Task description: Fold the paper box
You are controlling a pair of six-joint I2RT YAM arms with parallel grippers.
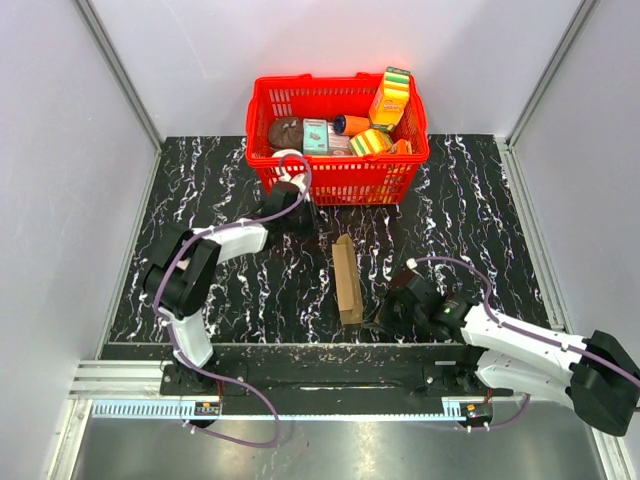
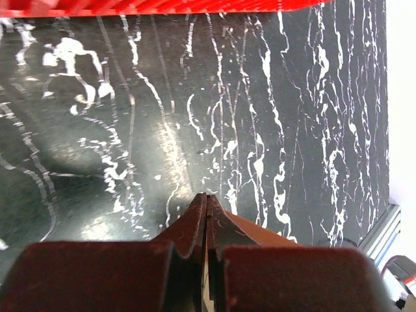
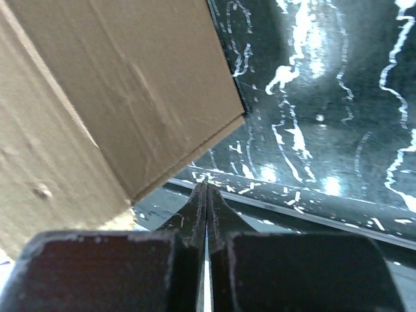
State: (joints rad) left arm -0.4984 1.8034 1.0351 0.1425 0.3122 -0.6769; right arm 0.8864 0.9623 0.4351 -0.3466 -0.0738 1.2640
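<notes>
Right gripper (image 3: 207, 195) tips sit lowest in the right wrist view, jaws pressed together with nothing between them. Just above and left of them is a corner of the box (image 3: 130, 84), plain brown card with one sharp folded edge. I cannot tell whether the tips touch it. The left gripper (image 2: 207, 203) is likewise pinched shut on nothing and hovers over bare table (image 2: 273, 130), just beside the box's far end.

From above, the box lies on the table in front of the basket (image 1: 340, 182), between the two arms, its long side running away from the bases. It reads as a slim carton, not a flat sheet, so the main folds look done. The step in hand seems to be closing or pressing the near end, though the end flaps are too small to judge.

The next move probably calls for the right jaws to spread, or to push closed-tipped against a flap, while the left arm comes over to brace the far end so the light carton does not slide.

The basket, full of printed packs (image 1: 390, 100), stands just beyond the box and limits room on that side.
</notes>
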